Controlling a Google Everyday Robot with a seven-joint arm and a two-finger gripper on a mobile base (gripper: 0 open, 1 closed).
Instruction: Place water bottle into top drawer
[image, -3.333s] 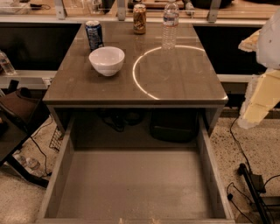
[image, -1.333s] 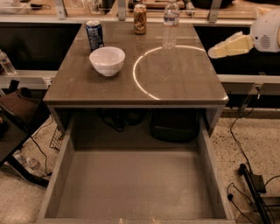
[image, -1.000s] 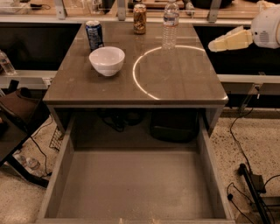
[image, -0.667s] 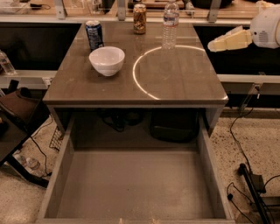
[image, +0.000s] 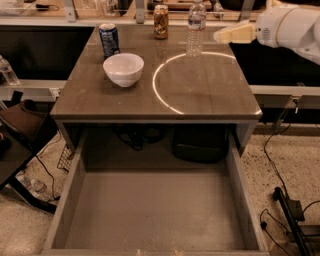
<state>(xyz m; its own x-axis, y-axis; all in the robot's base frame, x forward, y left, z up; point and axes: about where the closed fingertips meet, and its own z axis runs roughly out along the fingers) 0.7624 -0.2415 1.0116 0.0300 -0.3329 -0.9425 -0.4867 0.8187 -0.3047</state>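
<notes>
One water bottle (image: 196, 27) stands at the table's (image: 210, 95) far edge, right of two cans, blue (image: 109, 40) and brown (image: 161, 21), and one bowl (image: 123, 69). One top drawer (image: 155, 210) is open near. The gripper (image: 223, 35) hovers just right of the bottle, apart from it; it is fully open.

We count one water bottle (image: 196, 27) on the desk (image: 210, 95), at upper centre of the frame, and one smaller bottle (image: 7, 71) at the far left edge. We count two soda cans near the top: one blue can (image: 109, 40) and one brown can (image: 160, 21). There is one white bowl (image: 123, 69), upper left of centre. One top drawer (image: 155, 210) fills the lower half. One dark bag (image: 200, 142) lies under the desk. One gripper (image: 234, 33) shows in the upper right, just right of the water bottle.
</notes>
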